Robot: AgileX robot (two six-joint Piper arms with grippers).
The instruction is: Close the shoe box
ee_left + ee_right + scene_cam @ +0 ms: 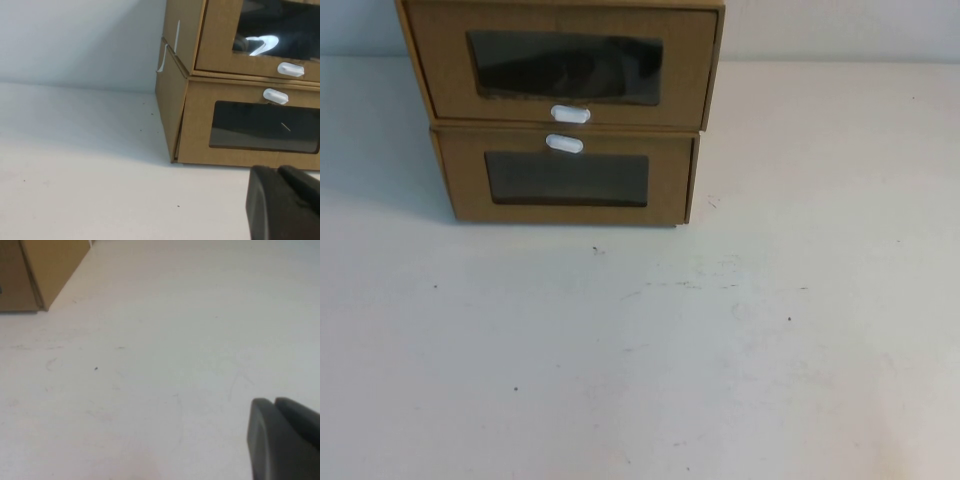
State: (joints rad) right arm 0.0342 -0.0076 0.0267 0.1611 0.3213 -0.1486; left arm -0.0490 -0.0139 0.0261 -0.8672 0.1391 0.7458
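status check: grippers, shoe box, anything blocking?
Left gripper low by the boxes, right gripper over bare table. Shoe box stacked on lower box. No obstruction seen.

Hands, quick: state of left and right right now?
Left hand: low over the table, in front of the stacked boxes, holding nothing; closed.
Right hand: above bare table, holding nothing; closed.

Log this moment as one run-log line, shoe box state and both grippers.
shoe box: top of stack, tab below window | lower box: beneath | left gripper: near lower box, clear | right gripper: over bare table
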